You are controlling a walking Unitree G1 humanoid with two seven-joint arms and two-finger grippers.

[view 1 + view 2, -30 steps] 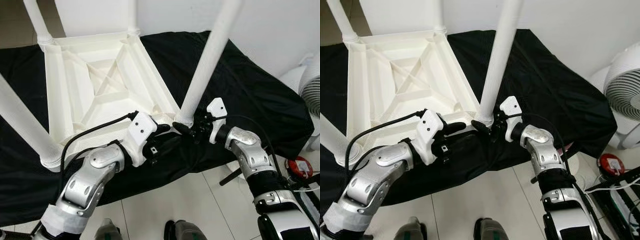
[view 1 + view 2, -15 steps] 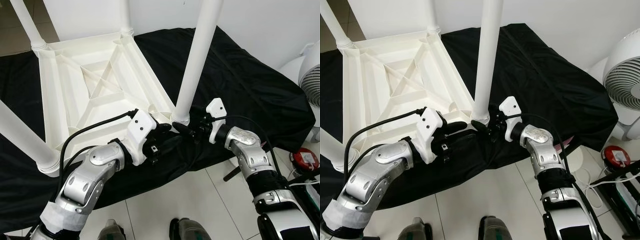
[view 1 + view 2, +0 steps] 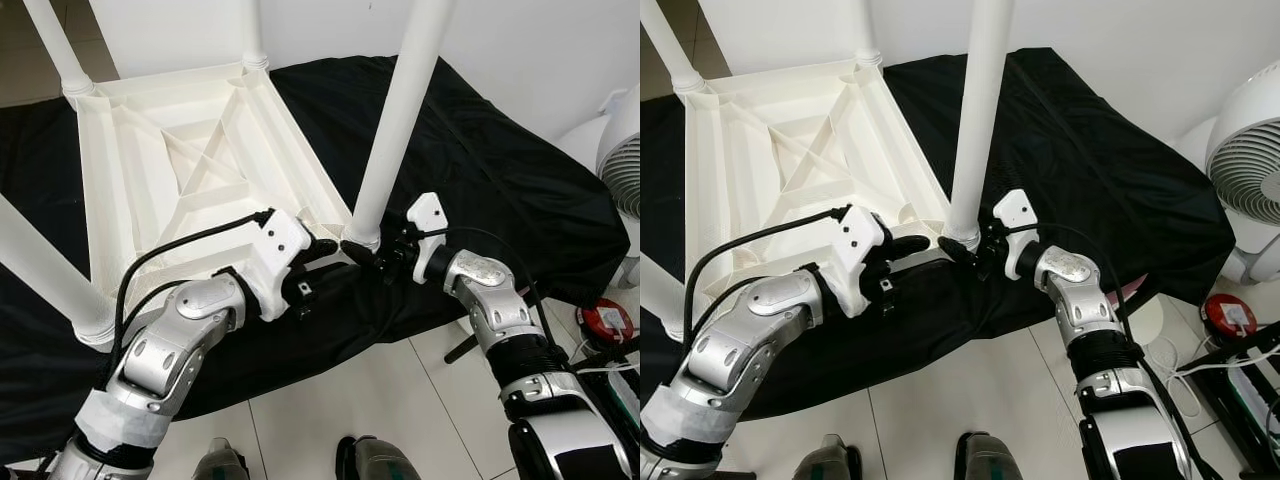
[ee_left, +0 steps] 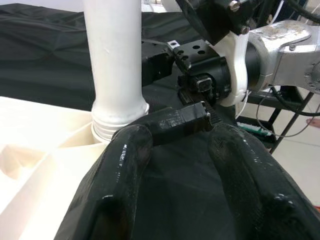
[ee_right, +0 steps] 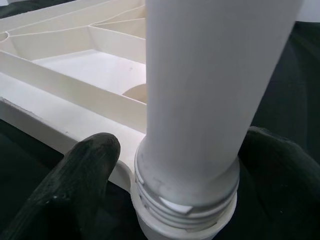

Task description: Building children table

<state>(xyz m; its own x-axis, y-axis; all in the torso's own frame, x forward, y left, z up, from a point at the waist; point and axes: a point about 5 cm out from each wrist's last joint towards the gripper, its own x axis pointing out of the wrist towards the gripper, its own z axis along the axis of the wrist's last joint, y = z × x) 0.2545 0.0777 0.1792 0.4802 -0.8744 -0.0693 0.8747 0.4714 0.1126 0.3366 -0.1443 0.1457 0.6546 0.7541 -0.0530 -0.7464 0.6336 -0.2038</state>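
Observation:
The white plastic children table (image 3: 190, 170) lies upside down on a black cloth, its legs pointing up. My right gripper (image 3: 965, 245) is at the table's near right corner. It is open around the threaded base of the table leg (image 3: 395, 120), one finger on each side of the table leg (image 5: 210, 90). My left gripper (image 3: 322, 248) hovers just left of that corner, open, its fingers (image 4: 125, 165) spread above the cloth and pointing at the leg base (image 4: 117, 112). The right gripper (image 4: 200, 75) sits just beyond them.
Three other white legs stand at the far left (image 3: 55, 45), far middle (image 3: 250, 30) and near left (image 3: 45, 265) corners. A white fan (image 3: 1250, 170) stands to the right. A red object (image 3: 603, 325) and cables lie on the tiled floor beside the cloth's edge.
The whole view has shifted slightly. Both grippers keep their places at the near right corner, and the right gripper is open around the leg base.

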